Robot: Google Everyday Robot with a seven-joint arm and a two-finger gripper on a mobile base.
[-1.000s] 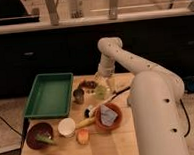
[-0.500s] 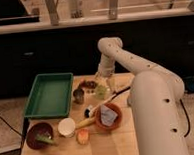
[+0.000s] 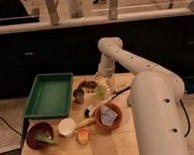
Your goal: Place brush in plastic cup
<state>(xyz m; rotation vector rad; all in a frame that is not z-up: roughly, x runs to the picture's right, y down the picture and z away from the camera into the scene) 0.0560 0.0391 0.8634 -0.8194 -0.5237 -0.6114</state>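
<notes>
The brush (image 3: 104,101) lies on the wooden table (image 3: 122,140), its dark bristle head near the table's middle and its pale handle running up-right towards my arm. A clear, greenish plastic cup (image 3: 101,91) stands just behind the brush. My gripper (image 3: 104,80) hangs right above that cup, at the back of the table, apart from the brush.
A green tray (image 3: 49,95) sits at the back left, with a small metal cup (image 3: 79,96) beside it. A terracotta bowl (image 3: 109,116) holding paper, a white cup (image 3: 67,126), a yellow-orange item (image 3: 86,123), an orange piece (image 3: 83,136) and a dark red bowl (image 3: 39,135) fill the front.
</notes>
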